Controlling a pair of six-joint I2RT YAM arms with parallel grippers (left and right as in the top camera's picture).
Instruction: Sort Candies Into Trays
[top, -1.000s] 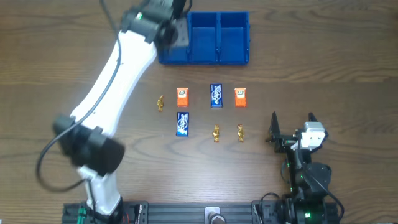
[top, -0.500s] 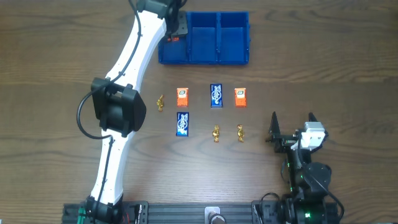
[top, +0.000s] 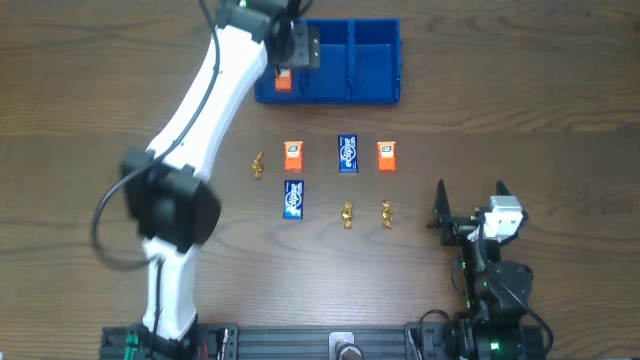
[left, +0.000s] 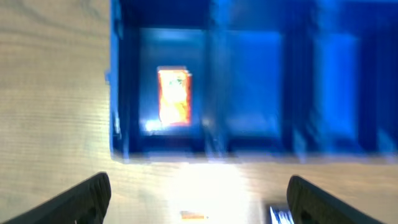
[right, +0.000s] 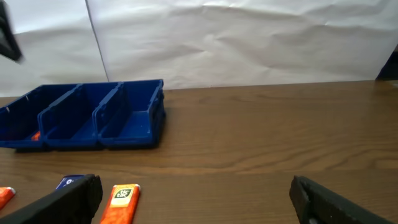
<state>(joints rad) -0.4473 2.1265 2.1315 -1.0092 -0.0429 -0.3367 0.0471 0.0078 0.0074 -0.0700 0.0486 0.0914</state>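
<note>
A: Left claw (left: 198, 202) hangs over the blue tray (left: 116, 93), fingers spread wide with nothing between them. Orange candy (left: 174, 96), a flat bright rectangular wrapper, lies below and just ahead of it in the tray's end compartment.
B: Edges?
A: Candy sits between the outer wall and the first divider. We see bare wood beyond that outer wall, so there's room there.
B: Right claw (top: 470, 205)?
A: Spread too, parked above the table, well back from the loose candies (top: 348, 153) on it.
B: Versus half a second ago?
A: Left claw has shifted slightly toward the tray's middle and its elbow dropped back toward the base. Right arm unchanged.
</note>
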